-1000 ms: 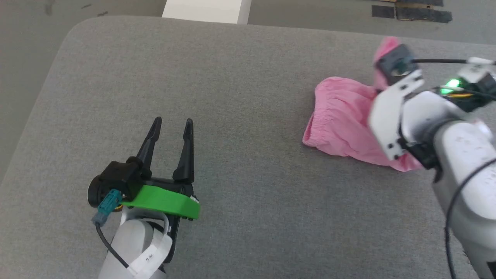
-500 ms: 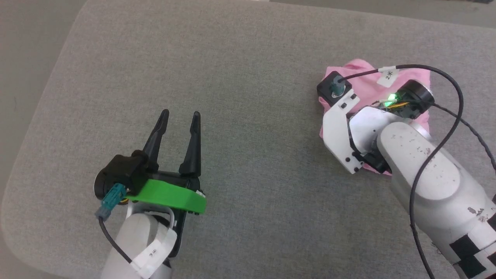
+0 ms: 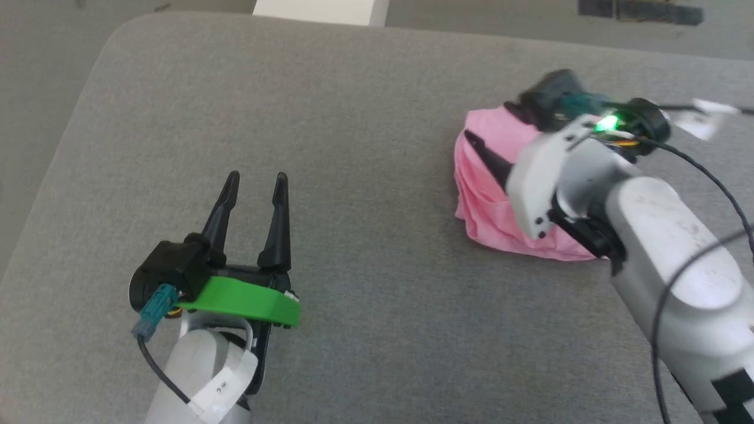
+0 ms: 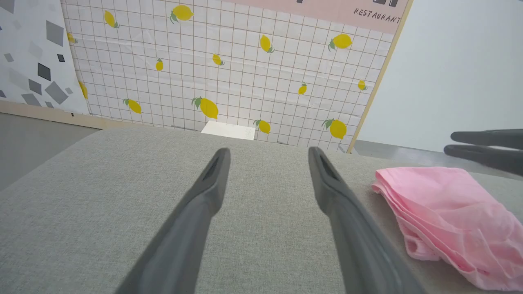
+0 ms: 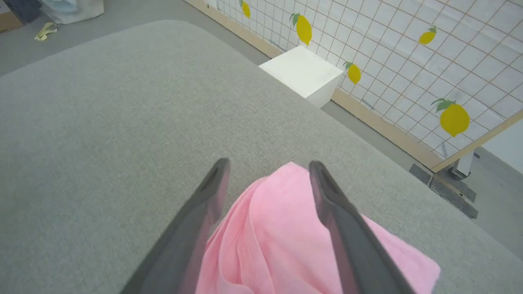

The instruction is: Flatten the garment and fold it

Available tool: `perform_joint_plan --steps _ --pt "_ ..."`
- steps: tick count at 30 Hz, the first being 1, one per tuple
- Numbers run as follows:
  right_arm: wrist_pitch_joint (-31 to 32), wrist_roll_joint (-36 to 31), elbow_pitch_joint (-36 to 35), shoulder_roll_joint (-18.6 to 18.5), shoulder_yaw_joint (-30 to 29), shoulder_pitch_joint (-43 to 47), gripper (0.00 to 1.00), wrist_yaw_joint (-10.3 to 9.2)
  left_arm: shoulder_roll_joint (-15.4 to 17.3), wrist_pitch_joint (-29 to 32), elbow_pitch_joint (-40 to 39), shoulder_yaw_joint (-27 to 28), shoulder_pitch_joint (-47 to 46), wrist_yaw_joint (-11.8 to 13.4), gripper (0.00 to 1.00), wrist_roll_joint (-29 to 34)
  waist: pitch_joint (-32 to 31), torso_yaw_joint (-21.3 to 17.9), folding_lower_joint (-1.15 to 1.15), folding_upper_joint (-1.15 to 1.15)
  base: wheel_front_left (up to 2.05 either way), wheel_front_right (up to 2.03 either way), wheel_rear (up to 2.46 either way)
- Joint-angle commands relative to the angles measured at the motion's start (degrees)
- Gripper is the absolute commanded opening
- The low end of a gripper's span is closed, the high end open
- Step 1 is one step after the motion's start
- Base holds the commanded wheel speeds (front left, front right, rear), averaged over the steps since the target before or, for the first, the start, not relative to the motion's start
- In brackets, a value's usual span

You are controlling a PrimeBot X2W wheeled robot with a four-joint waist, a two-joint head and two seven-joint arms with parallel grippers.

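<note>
Folding stage, judged: light pink thin-fabric garment (image 3: 480,206) lies bundled. Right tool (image 5: 268,163) and left tool (image 3: 257,175) gape wide, empty. Next: regrasp an edge.

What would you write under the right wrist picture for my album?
Open right gripper, two dark fingers spread, above bunched light pink thin-fabric trousers on a grey fabric surface.

A lemon-patterned grid wall (image 4: 229,73) stands behind the grey cushioned surface (image 3: 353,88).
</note>
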Motion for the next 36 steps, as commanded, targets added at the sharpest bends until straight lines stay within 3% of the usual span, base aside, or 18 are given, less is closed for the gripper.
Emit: perform_joint_plan --steps 1,5,10,17,24,36 --pt "-2.7 -0.2 -1.6 -0.1 -2.0 2.4 1.0 -0.09 -0.1 -0.2 -0.1 0.3 0.8 0.1 1.0 0.7 -2.4 -2.3 0.0 0.0 0.0 0.0 0.0" --pt "-11.6 -2.7 -6.8 1.4 -10.6 8.9 1.0 -0.09 -0.1 -0.2 0.0 1.0 1.6 0.2 1.0 0.6 -4.3 -4.1 0.0 0.0 0.0 0.0 0.0" --pt "-21.9 -5.8 -12.7 5.9 -20.0 18.8 1.0 -0.09 -0.1 -0.2 0.3 1.6 2.5 0.4 1.0 0.5 -6.2 -6.1 0.0 0.0 0.0 0.0 0.0" --pt "-32.2 -8.0 -15.4 10.4 -28.5 29.4 1.0 -0.09 -0.1 -0.2 1.0 2.3 3.7 0.3 1.0 0.7 -8.3 -8.4 0.0 0.0 0.0 0.0 0.0" --pt "-36.1 -10.9 -14.3 11.8 -33.0 36.8 1.0 -0.09 -0.1 -0.2 2.1 3.1 5.6 0.0 1.0 0.9 -10.7 -9.8 0.0 0.0 0.0 0.0 0.0" --pt "-37.2 -13.9 -11.6 12.2 -34.0 43.1 1.0 -0.09 -0.1 -0.2 5.7 4.8 8.0 -0.6 1.0 1.4 -13.5 -11.6 0.0 0.0 0.0 0.0 0.0"
